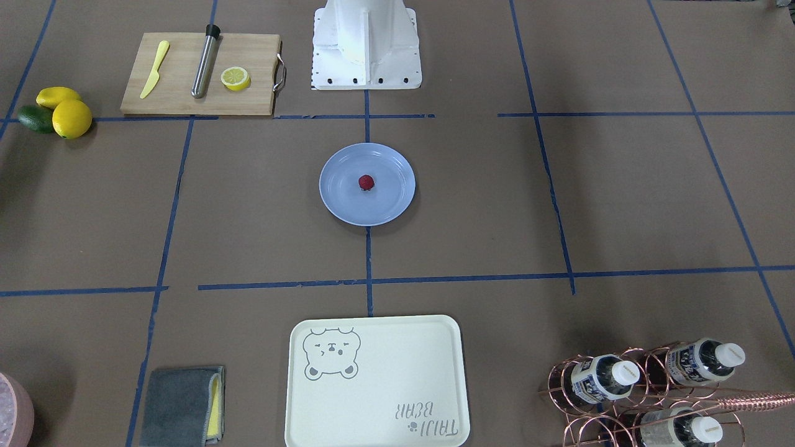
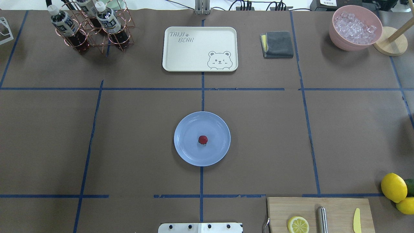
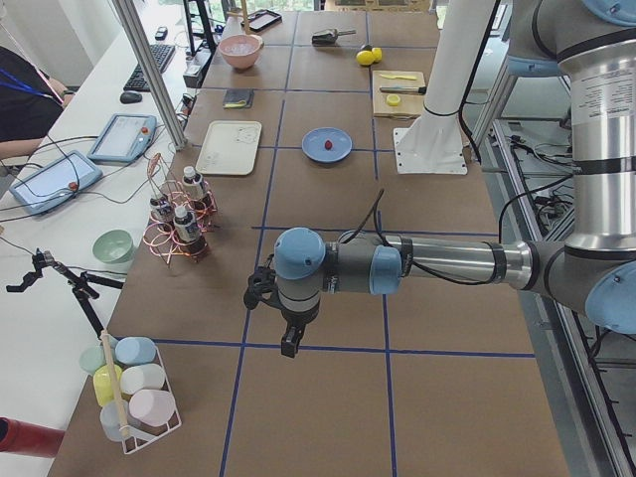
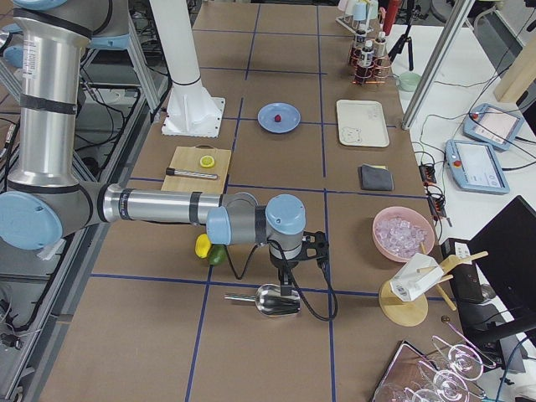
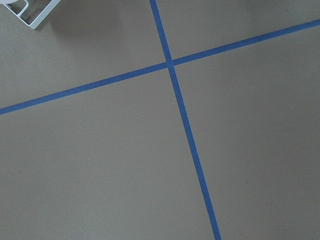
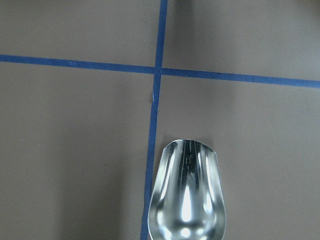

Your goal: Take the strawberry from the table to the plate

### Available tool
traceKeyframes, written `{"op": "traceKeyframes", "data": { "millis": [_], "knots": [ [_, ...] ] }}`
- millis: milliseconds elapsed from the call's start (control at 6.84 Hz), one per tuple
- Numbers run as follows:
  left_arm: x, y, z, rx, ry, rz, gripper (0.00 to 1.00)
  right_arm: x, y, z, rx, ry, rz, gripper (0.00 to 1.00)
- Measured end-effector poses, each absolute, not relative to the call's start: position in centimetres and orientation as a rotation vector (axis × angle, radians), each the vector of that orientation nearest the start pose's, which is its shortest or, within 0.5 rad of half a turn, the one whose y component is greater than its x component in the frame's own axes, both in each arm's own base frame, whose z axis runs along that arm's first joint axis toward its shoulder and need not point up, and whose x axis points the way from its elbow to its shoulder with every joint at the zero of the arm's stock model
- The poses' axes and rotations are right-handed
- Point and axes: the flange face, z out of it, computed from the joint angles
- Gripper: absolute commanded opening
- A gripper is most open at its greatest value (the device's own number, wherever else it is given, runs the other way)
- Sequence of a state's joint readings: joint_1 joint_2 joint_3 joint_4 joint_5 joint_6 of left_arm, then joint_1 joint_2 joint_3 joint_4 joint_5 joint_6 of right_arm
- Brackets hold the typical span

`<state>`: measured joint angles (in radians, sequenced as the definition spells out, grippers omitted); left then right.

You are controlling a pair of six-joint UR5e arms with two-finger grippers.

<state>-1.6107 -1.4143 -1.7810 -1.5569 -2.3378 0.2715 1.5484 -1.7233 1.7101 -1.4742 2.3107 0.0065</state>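
The small dark-red strawberry point(image 1: 366, 182) point(image 2: 202, 139) lies near the middle of the light blue plate point(image 1: 388, 205) point(image 2: 186, 150), which rests on the brown taped table point(image 1: 261, 205) at its centre. No gripper is near the plate. The left gripper point(image 3: 289, 344) shows only in the exterior left view, hanging low over bare table far from the plate point(image 3: 313, 141); I cannot tell whether it is open or closed. The right gripper point(image 4: 286, 287) shows only in the exterior right view, above a metal scoop point(image 4: 270, 300); I cannot tell whether it is open or closed either.
A cream bear tray point(image 2: 200, 48), a grey cloth point(image 2: 277, 44), a bottle rack point(image 2: 90, 27) and a pink bowl of ice point(image 2: 354, 27) line the far side. A cutting board point(image 2: 320, 213) with a lemon half, two lemons point(image 2: 393, 187) and the robot base point(image 1: 366, 43) are nearer the robot.
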Motion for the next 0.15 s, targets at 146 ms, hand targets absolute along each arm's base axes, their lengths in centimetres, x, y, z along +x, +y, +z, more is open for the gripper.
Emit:
{"op": "traceKeyframes", "data": {
  "millis": [146],
  "knots": [
    [-8.12,-42.5,62.89,0.157,0.754,0.236,1.0,5.63,-43.47,65.29,0.068,-0.74,-0.046,1.0]
  ]
}}
